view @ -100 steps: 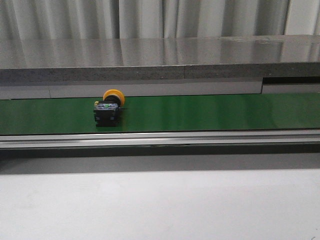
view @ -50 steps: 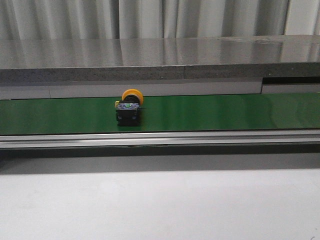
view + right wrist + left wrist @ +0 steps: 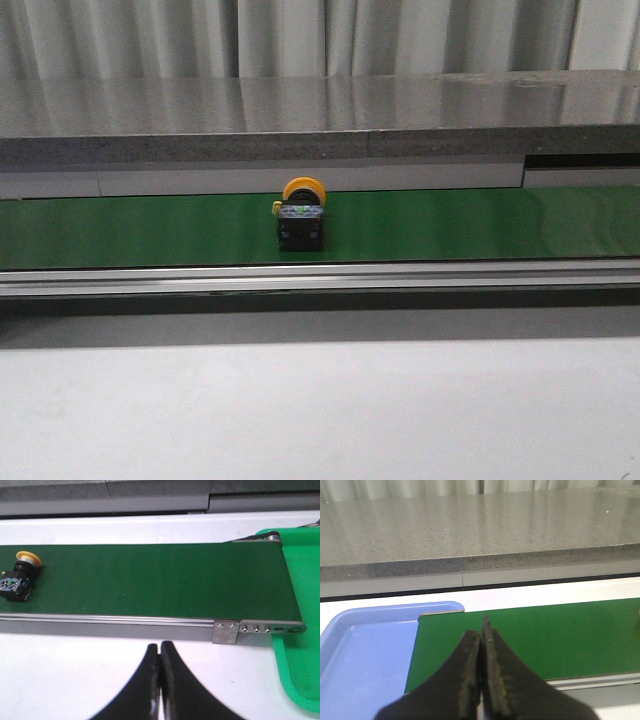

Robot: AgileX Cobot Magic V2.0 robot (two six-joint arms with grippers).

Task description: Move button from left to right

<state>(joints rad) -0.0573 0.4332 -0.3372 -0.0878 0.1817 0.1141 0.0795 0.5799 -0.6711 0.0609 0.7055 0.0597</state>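
Front view is showing the button point(image 3: 301, 215) lying mid-belt on the green conveyor point(image 3: 480, 225) — untouched, both grippers, left point(image 3: 481, 645) and right point(image 3: 159, 656), sitting closed and empty, seemingly waiting nearside.

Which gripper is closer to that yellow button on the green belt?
Probably the right gripper: the button sits fully in its camera view, off toward the robot's left. The left gripper barely has it in view.

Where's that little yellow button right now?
In the front view the button lies on the green belt, slightly left of the picture's middle. No gripper touches it; the right wrist view shows it far from the belt's end by the green tray.
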